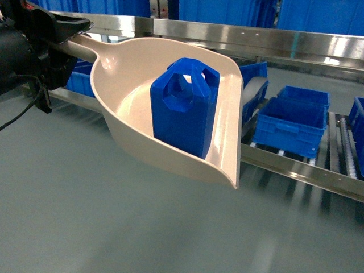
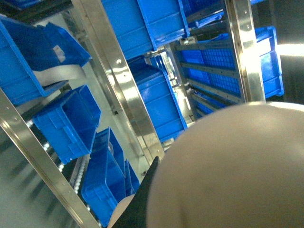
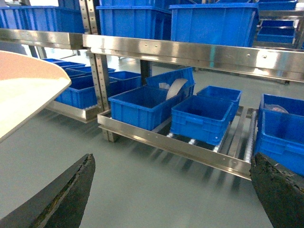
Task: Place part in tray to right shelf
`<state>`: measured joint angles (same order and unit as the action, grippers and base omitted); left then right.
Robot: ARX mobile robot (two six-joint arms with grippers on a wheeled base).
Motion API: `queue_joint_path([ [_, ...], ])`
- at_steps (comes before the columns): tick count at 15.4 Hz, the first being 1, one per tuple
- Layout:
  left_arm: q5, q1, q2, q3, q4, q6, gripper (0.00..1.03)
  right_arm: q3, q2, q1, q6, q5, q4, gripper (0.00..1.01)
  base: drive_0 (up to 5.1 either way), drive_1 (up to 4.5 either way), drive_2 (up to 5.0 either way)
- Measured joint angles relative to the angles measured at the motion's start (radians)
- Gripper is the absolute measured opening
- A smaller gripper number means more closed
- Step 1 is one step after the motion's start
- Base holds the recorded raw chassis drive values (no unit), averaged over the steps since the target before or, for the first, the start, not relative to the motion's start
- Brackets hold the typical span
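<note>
Up front, the left tool is clamping the tray handle, jaws mostly hidden; the part is standing upright inside. Right tool fingers are spread apart, tips cropped, before the shelf.

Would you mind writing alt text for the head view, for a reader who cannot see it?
A beige tray, held by its handle in the left gripper at upper left, carries an upright blue part above a grey floor. Behind it to the right, a steel shelf holds blue crates.
</note>
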<state>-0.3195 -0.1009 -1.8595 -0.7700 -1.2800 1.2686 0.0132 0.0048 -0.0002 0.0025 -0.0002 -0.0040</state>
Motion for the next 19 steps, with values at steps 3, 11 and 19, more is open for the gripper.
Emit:
queue_joint_path([
  [3,0.000,0.000,0.000,0.000,0.000,0.000,0.13,0.000,0.000,0.000,0.000,0.000,0.000,0.98,-1.5,-1.48,-1.5],
  [11,0.000,0.000,0.000,0.000,0.000,0.000,0.13,0.000,0.000,0.000,0.000,0.000,0.000,0.98,-1.5,-1.53,-1.5],
  [19,0.000,0.000,0.000,0.000,0.000,0.000,0.13,0.000,0.000,0.000,0.000,0.000,0.000,0.98,-1.5,-1.46,-1.5],
])
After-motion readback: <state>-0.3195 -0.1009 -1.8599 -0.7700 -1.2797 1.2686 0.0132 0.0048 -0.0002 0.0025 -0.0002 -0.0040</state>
